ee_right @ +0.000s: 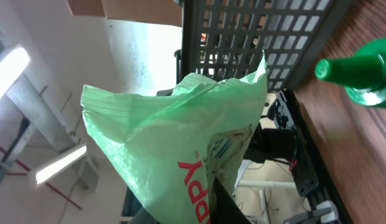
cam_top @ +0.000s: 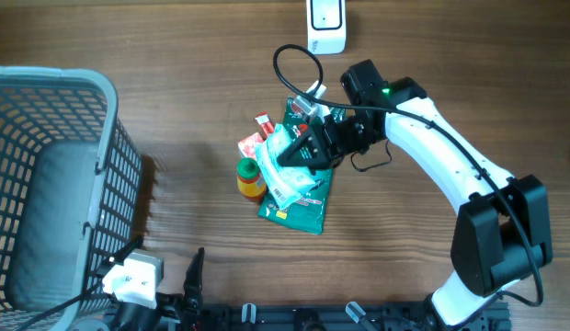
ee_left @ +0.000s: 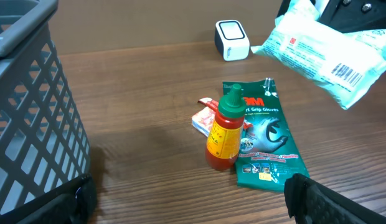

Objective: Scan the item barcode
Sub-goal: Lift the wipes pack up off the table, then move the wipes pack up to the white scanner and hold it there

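At the left edge of the tabletop [cam_top: 202, 55], one grey mesh basket [cam_top: 103, 90] was seen standing, probably placed there to receive goods once scanned. Just beside it, near the near-left corner, the left hand [ee_left: 190, 186] was held well above the tabletop with its jaws spread wide and nothing between them. It was judged to be parked out of the way.

Toward the middle of the tabletop, four loose goods were counted, lying close together. One red sachet [ee_left: 204, 117] lay flat. One orange sauce bottle [ee_left: 225, 135] with a green cap stood upright, with one small pink-and-white pack lying between them. One green glove pack [ee_left: 268, 144] lay flat against the bottle's right side. These were taken to be waiting their turn.

Above the glove pack, one white-and-green pouch [ee_left: 317, 53], the item in hand, was held clear of the tabletop. It was pinched narrowly by the right hand [cam_top: 314, 138] at its upper end. That left the printed barcode [ee_left: 345, 73] near the free lower end uncovered, presumably so that it could be read.

At the far edge, one white scanner [cam_top: 326, 23] was set apart from the pouch. The barcode was not yet judged to be presented to it.

Two hands were counted, one empty and one loaded.
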`<action>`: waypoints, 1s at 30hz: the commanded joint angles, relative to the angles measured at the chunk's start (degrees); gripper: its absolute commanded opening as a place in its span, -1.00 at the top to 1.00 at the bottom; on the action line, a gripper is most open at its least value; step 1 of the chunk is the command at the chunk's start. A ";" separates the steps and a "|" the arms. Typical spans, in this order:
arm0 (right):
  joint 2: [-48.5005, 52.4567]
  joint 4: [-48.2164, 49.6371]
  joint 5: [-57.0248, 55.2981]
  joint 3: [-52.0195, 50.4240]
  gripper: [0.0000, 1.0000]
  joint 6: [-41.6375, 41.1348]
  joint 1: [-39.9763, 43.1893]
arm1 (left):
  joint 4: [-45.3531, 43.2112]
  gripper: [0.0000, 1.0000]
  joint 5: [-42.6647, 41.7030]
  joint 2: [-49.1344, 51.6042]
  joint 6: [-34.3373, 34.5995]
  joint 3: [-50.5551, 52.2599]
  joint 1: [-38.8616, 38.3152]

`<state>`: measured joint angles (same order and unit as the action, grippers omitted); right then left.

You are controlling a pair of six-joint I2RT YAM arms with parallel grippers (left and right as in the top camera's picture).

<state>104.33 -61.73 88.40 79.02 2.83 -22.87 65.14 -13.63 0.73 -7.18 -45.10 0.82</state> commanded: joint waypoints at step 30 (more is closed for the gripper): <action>-16.59 -29.94 -27.47 0.92 0.91 24.15 8.66 | -0.15 -1.00 -0.92 -0.48 0.00 -0.11 0.31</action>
<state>96.09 -92.14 64.55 79.33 27.57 -15.88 65.17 -13.63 0.73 -7.18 -45.10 0.82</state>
